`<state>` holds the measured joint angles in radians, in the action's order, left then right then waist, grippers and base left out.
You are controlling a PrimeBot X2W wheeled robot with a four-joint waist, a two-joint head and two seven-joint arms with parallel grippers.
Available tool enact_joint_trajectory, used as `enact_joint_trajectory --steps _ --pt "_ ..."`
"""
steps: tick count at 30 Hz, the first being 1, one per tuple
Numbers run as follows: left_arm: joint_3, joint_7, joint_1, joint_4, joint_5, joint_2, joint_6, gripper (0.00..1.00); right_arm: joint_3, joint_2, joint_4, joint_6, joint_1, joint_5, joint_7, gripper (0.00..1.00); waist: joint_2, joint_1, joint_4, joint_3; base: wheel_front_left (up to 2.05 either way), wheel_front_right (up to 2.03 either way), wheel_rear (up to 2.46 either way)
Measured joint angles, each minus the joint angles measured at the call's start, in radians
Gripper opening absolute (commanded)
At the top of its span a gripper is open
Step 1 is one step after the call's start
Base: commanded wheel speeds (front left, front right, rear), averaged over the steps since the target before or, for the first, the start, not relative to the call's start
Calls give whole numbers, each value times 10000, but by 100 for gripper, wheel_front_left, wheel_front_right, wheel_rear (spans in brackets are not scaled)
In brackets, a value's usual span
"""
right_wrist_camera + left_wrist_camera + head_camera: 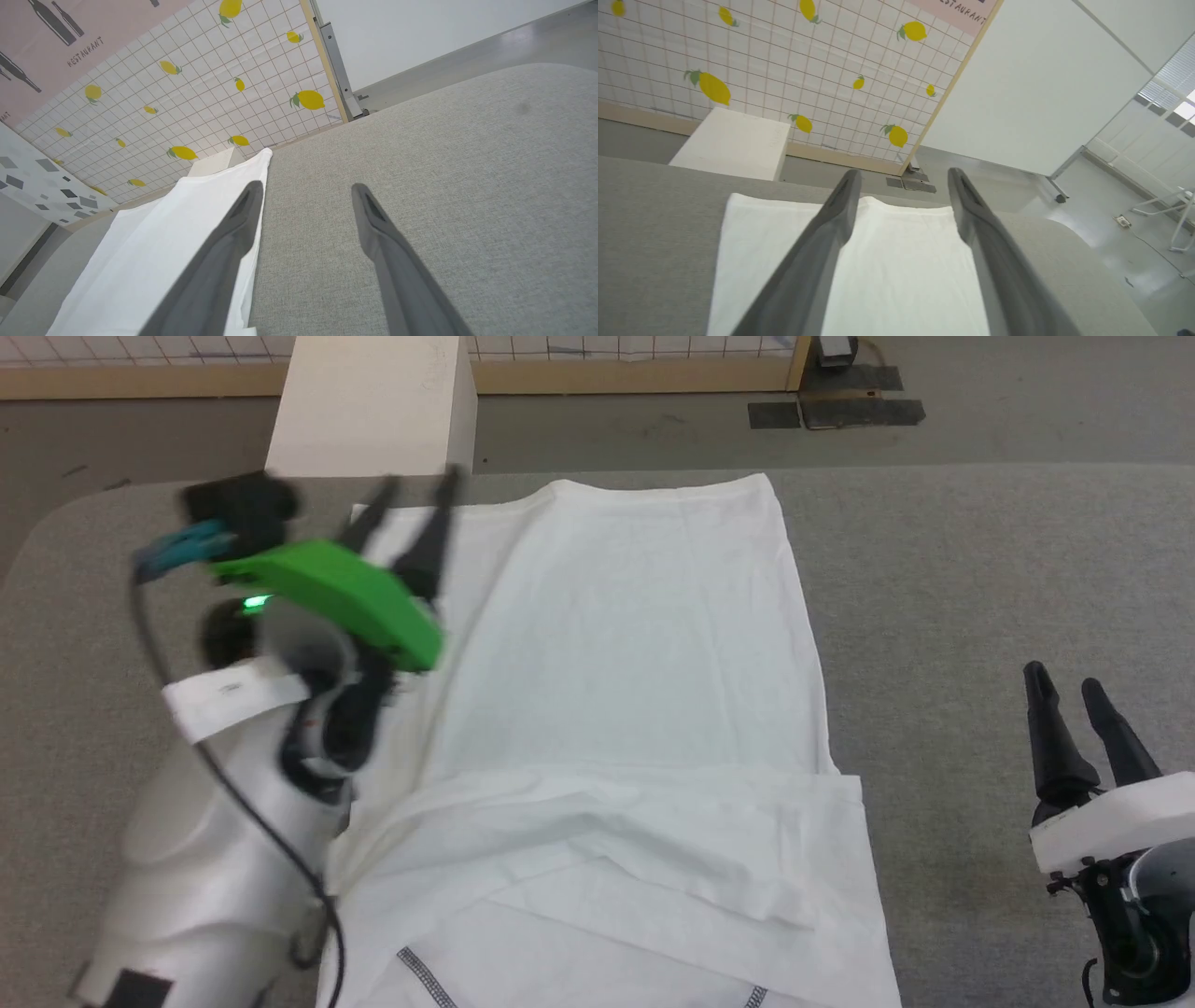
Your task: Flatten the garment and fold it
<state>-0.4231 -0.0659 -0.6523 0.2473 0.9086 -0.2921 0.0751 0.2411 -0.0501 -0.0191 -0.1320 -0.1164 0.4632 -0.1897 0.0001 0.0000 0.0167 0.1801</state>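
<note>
A grey woven-fabric table (980, 569) carries the thin white long-sleeved garment (635, 663) at its centre: smooth rectangular body, rumpled folds and dark zigzag seams at six o'clock. A plain white box (373, 401) stands at eleven o'clock. The left hand (422, 483), released, hovers at ten o'clock; the right hand (1062, 679), spread and empty, at four.

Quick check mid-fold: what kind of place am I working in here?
Probably a staged test lab, not a real home: a lemon-tile backdrop panel, a wheeled white partition, and a grey fabric table holding the garment.
</note>
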Motion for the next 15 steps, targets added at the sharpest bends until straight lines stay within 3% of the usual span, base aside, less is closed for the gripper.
enact_joint_trajectory --steps 4,7,11,15 --pt "596 1791 693 163 -909 -903 468 100 -194 2 -12 0 -3 -173 -176 100 0 0 60 -14 0 0 0" --pt "813 2775 1441 117 -1482 -1216 740 100 -305 2 -25 0 -30 -322 -364 100 0 0 124 45 0 0 0" --pt "1350 3175 2296 -466 -2094 -1248 1026 100 -297 0 15 0 -268 -481 -830 100 -1 0 208 261 0 0 0" --pt "2038 3233 2875 -1444 -2830 -1030 1032 100 -293 0 104 0 -1127 -848 -1392 100 0 0 313 594 0 0 0"
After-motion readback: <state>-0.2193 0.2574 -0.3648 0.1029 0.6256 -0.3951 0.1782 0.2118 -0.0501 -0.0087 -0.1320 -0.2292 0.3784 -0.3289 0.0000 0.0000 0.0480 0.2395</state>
